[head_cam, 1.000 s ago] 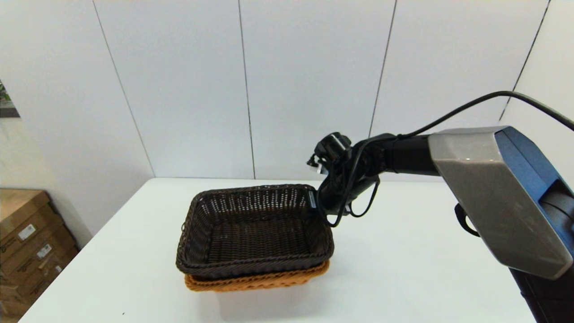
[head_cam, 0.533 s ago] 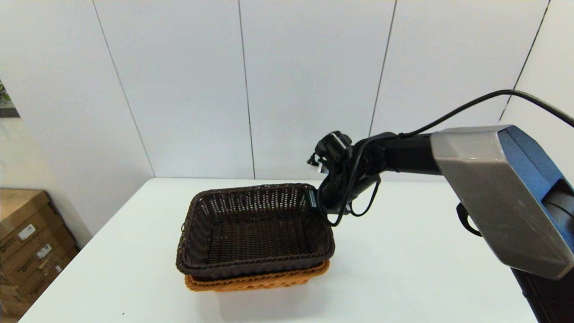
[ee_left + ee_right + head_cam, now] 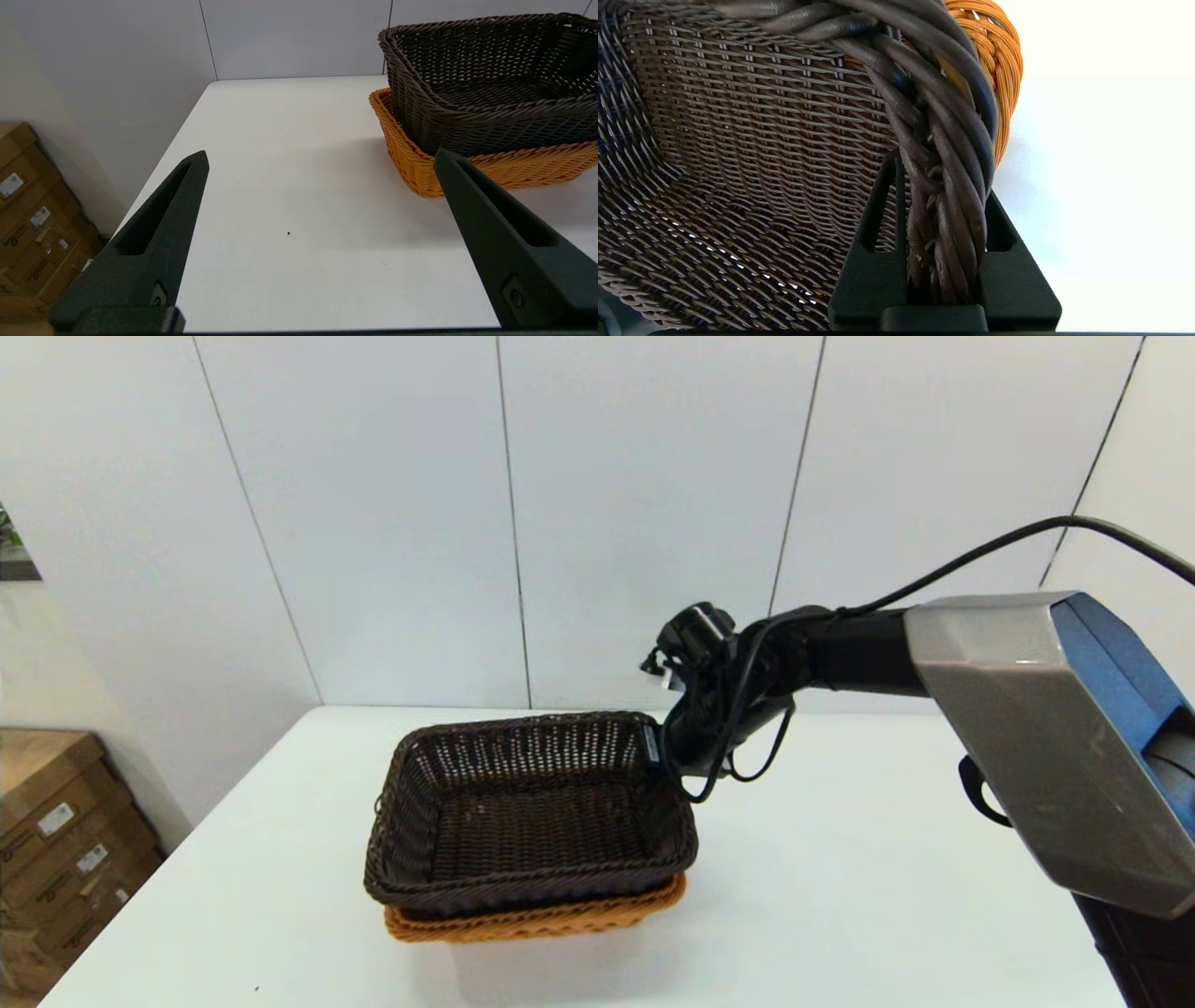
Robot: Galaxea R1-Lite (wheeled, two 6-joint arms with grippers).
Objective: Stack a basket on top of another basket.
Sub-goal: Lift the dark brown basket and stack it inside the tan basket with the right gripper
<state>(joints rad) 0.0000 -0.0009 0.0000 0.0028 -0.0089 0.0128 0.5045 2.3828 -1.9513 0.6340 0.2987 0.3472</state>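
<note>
The dark brown basket [image 3: 532, 821] sits nested in the orange-tan basket [image 3: 532, 922] at the middle of the white table. Its far right corner is tilted slightly upward. My right gripper [image 3: 658, 756] is at that corner, shut on the rolled rim. The right wrist view shows the rim [image 3: 943, 140] pinched between the two fingers, with the orange braid [image 3: 999, 56] just behind it. My left gripper [image 3: 321, 155] hangs open and empty over bare table, apart from both baskets [image 3: 467, 121]; it is outside the head view.
The white table [image 3: 840, 896] runs up to a panelled wall behind the baskets. Stacked cardboard boxes [image 3: 56, 831] stand on the floor beyond the table's left edge. My right arm's grey-blue link [image 3: 1055, 747] reaches in over the right side.
My right gripper has risen slightly, lifting the dark basket's far right rim a little. The orange basket has stayed put.
</note>
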